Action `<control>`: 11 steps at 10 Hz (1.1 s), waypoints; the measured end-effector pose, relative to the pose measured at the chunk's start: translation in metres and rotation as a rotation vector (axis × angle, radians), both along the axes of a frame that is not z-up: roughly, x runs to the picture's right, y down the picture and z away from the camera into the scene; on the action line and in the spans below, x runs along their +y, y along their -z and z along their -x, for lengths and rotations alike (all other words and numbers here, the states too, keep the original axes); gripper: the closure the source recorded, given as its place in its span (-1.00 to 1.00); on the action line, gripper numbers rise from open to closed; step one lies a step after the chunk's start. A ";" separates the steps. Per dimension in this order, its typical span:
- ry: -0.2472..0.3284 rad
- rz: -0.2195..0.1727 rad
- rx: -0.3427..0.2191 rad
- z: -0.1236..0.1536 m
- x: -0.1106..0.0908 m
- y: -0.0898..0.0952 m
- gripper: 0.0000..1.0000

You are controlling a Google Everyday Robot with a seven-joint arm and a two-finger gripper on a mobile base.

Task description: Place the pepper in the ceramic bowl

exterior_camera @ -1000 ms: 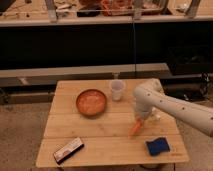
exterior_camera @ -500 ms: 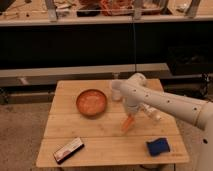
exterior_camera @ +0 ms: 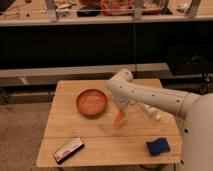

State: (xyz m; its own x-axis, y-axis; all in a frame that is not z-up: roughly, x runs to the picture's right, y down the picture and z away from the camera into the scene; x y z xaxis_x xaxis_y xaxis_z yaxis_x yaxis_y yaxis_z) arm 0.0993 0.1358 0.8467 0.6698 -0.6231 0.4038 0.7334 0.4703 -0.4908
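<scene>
The orange pepper hangs tip-down just above the wooden table, a little to the right of the ceramic bowl. My gripper is shut on the pepper's upper end, at the end of the white arm that reaches in from the right. The bowl has a reddish-brown rim and a speckled orange inside, and sits left of centre on the table. The pepper is still outside the bowl's rim.
A blue sponge-like block lies near the table's front right corner. A flat dark-and-white packet lies at the front left. A pale object shows behind the arm. Dark shelving runs along the back.
The arm has swung left across the table, carrying the pepper from the right side toward the bowl. The plastic cup is now hidden behind the arm.
</scene>
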 end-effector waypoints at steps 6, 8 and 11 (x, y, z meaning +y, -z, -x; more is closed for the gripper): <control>0.062 -0.026 -0.009 0.064 -0.036 -0.016 1.00; 0.063 -0.030 -0.016 0.067 -0.041 -0.017 1.00; 0.078 -0.034 -0.030 0.090 -0.044 -0.021 1.00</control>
State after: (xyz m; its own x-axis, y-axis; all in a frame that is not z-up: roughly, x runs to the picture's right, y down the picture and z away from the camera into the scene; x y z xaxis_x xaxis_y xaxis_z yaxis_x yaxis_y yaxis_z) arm 0.0090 0.0916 0.8677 0.6068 -0.6866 0.4006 0.7825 0.4272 -0.4531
